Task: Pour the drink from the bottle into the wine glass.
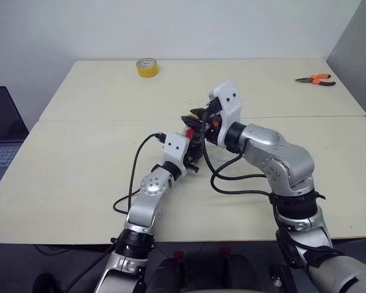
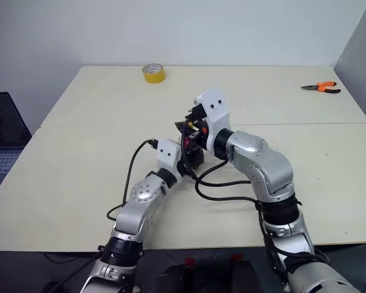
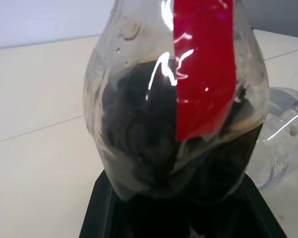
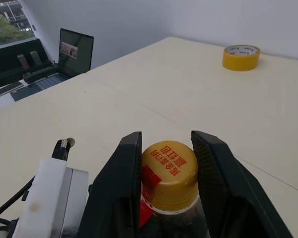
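The bottle (image 3: 139, 124), clear plastic with a red label (image 3: 203, 74), stands upright near the middle of the table. My left gripper (image 1: 194, 154) is shut on its round body. Dark brown drink (image 3: 134, 148) fills the lower part. My right gripper (image 1: 195, 120) reaches in from above and the right, and its two black fingers (image 4: 119, 188) press on either side of the yellow cap (image 4: 169, 166). Just to the right of the bottle, clear curved glass that looks like the wine glass (image 3: 283, 144) shows, mostly hidden by the bottle and my arms.
A yellow tape roll (image 1: 147, 67) sits at the table's far edge. Orange-handled pliers (image 1: 317, 79) lie at the far right. A laptop (image 1: 0, 134) stands off the table's left side. A seam (image 1: 97, 120) runs across the tabletop.
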